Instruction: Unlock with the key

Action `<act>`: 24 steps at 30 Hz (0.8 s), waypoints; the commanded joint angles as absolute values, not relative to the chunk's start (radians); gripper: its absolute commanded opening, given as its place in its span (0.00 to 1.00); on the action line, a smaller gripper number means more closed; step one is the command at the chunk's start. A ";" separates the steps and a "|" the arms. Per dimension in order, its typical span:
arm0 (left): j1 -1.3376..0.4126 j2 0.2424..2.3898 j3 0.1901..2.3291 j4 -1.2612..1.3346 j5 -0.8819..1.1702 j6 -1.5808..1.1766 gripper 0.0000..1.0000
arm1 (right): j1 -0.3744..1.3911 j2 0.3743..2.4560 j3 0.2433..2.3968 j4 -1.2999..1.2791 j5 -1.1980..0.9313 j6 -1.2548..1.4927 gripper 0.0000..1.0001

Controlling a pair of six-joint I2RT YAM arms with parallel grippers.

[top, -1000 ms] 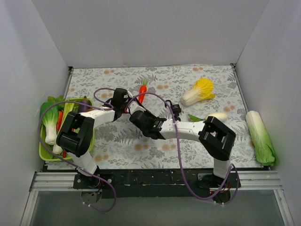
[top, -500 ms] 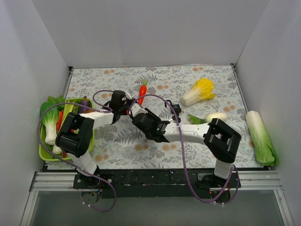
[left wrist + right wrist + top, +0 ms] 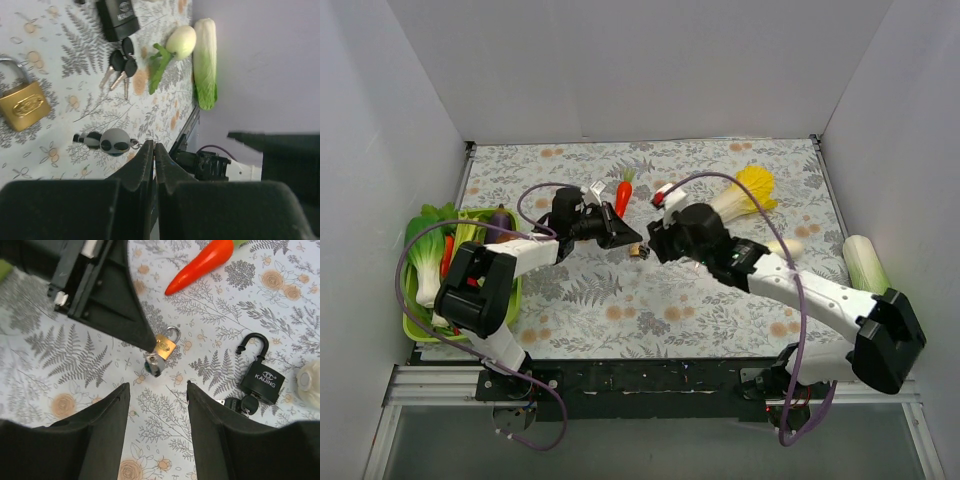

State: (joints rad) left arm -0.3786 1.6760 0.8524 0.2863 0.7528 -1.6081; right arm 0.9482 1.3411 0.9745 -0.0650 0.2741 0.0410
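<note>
A small brass padlock (image 3: 166, 344) lies on the flowered cloth, its shackle closed. My left gripper (image 3: 154, 146) is shut, its tips well above the cloth. A key ring shows at those tips, and a grey spotted fob (image 3: 114, 141) hangs from it; the key's blade is hidden between the pads. In the top view the left gripper (image 3: 632, 243) points right at mid table. My right gripper (image 3: 157, 390) stands open and empty a short way to the right of the padlock and above it, facing the left one (image 3: 655, 240).
A black padlock (image 3: 261, 380) with its shackle up lies to the right, with a bunch of black-headed keys (image 3: 240, 405) beside it. A carrot (image 3: 622, 195), a yellow cabbage (image 3: 745, 195), a white turnip (image 3: 785, 246) and a green cabbage (image 3: 865, 270) lie around. A green tray (image 3: 513, 290) of vegetables stands at the left.
My right gripper has opened and drawn back to the right, away from the left gripper. The left gripper, still shut, has risen a little.
</note>
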 commanded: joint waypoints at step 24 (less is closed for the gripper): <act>-0.429 1.443 0.865 0.646 1.206 -1.398 0.00 | 0.594 1.189 0.784 0.341 -0.755 0.430 0.46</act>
